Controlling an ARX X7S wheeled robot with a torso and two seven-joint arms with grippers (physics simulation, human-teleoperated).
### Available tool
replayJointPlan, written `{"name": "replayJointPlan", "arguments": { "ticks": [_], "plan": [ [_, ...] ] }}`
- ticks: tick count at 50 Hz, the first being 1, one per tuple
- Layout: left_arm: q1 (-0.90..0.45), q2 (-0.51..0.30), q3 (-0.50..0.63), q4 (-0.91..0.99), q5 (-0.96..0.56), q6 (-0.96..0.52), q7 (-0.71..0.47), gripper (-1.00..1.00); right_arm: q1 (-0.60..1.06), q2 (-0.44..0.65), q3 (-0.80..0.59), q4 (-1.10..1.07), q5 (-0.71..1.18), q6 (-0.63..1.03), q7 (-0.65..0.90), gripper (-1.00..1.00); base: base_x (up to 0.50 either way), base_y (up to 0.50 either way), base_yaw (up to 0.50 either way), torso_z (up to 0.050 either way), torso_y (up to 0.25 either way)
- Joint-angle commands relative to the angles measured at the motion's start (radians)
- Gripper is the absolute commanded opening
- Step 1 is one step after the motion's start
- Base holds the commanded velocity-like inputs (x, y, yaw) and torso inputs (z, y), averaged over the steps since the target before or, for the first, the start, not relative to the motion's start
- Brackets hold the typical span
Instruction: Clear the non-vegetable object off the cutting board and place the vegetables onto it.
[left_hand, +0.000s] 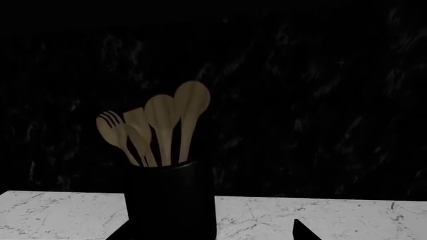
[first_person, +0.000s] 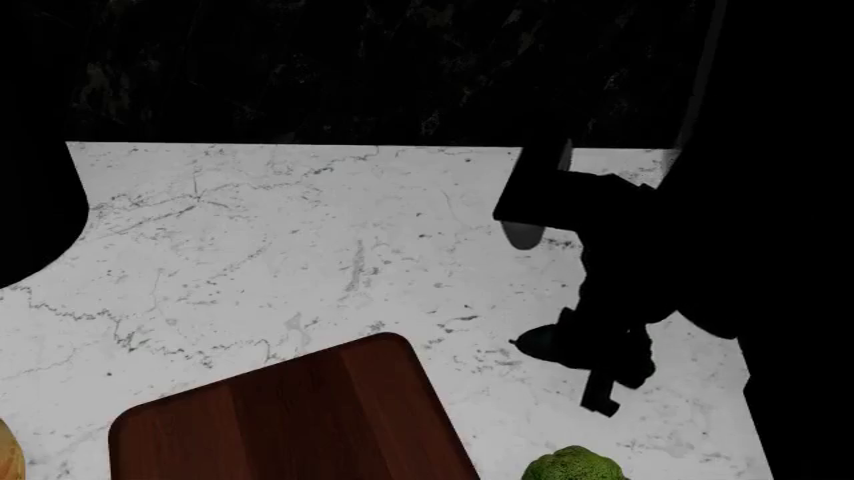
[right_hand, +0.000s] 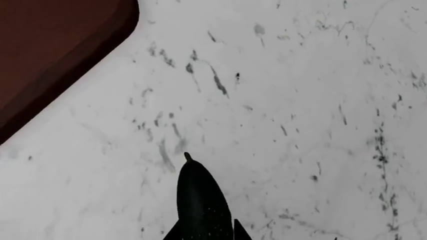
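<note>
Currently, right gripper (first_person: 607, 365): clamped on dark cucumber (right_hand: 199, 200), above marble counter (first_person: 294, 250).
Cutting board (first_person: 287, 420): bare.
Left gripper: unseen.

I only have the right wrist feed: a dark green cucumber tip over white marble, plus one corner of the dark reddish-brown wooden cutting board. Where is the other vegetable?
Observer: The bumpy yellow-green broccoli-like head lies on the white marble counter at the head view's bottom edge. It is right of the cutting board, not on it.
Operator: Is the board free for my cucumber?
Observer: The part of the board that the head view shows is bare. The dark green cucumber in the right gripper is to the right of the board's far corner.
</note>
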Motion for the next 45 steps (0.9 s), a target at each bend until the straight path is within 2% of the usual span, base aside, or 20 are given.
{"name": "replayJointPlan", "arguments": {
  "ticks": [1, 17, 24, 32, 45],
  "plan": [
    [-0.037, -0.023, -0.04, 0.017, -0.015, 0.018, 0.041, 1.0, 0.073, 0.046, 0.021, -0.197, 0.021, 0.113, -0.001, -1.0, 0.0, 0.0, 0.0, 0.0, 0.0],
    [-0.044, -0.065, -0.068, 0.03, -0.028, 0.036, 0.079, 1.0, 0.209, 0.039, 0.046, -0.275, 0.026, 0.173, -0.015, -1.0, 0.0, 0.0, 0.0, 0.0, 0.0],
    [-0.053, -0.069, -0.078, 0.027, -0.042, 0.029, 0.084, 1.0, 0.239, 0.057, 0.091, -0.436, 0.065, 0.191, 0.031, -1.0, 0.0, 0.0, 0.0, 0.0, 0.0],
    [-0.044, -0.099, -0.086, 0.039, -0.043, 0.037, 0.099, 1.0, 0.25, 0.06, 0.11, -0.562, 0.095, 0.208, 0.049, -1.0, 0.0, 0.0, 0.0, 0.0, 0.0],
    [-0.039, -0.142, -0.104, 0.056, -0.057, 0.041, 0.113, 1.0, 0.238, -0.005, 0.144, -0.583, 0.113, 0.18, 0.062, -1.0, 0.0, 0.0, 0.0, 0.0, 0.0]
  ]
}}
